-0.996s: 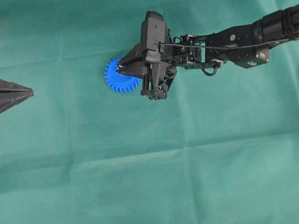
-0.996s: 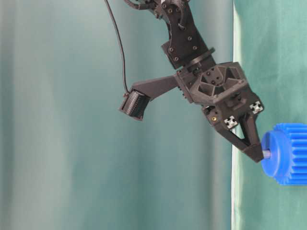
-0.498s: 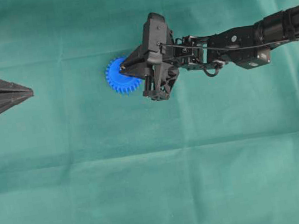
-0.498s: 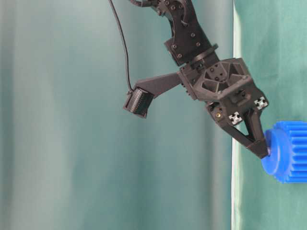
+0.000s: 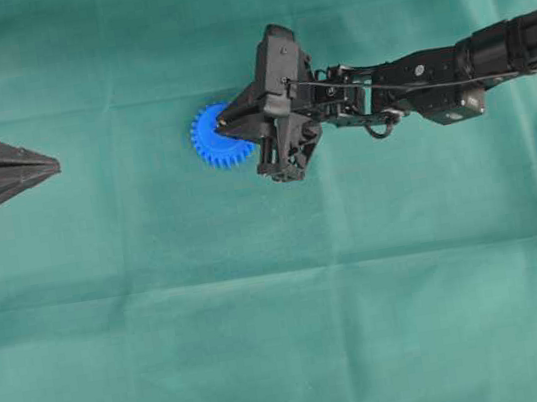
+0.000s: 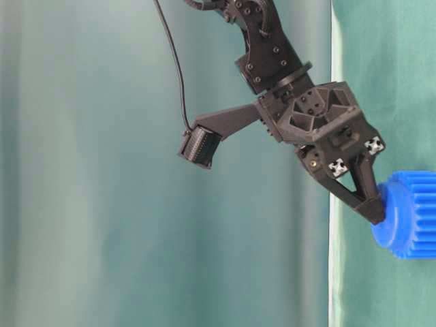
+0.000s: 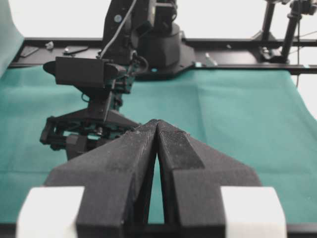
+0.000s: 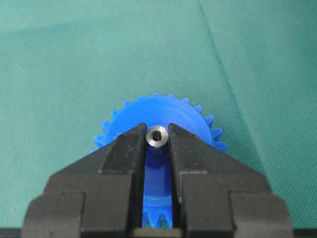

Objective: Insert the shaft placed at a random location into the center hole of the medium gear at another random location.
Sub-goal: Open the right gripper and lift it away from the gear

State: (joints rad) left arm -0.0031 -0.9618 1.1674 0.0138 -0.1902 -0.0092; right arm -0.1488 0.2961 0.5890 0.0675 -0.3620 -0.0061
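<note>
Right gripper [image 8: 157, 137]: jaws pinch shaft [image 8: 157, 136] upright over medium gear [image 8: 184, 115] hub, aligning insertion | Left gripper [image 7: 157, 130]: closed, parked at 9 o'clock, clear of work

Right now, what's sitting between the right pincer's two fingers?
The shaft, clamped end-on between the right pincer's fingertips, directly over the medium gear. The right wrist view shows it best.
</note>
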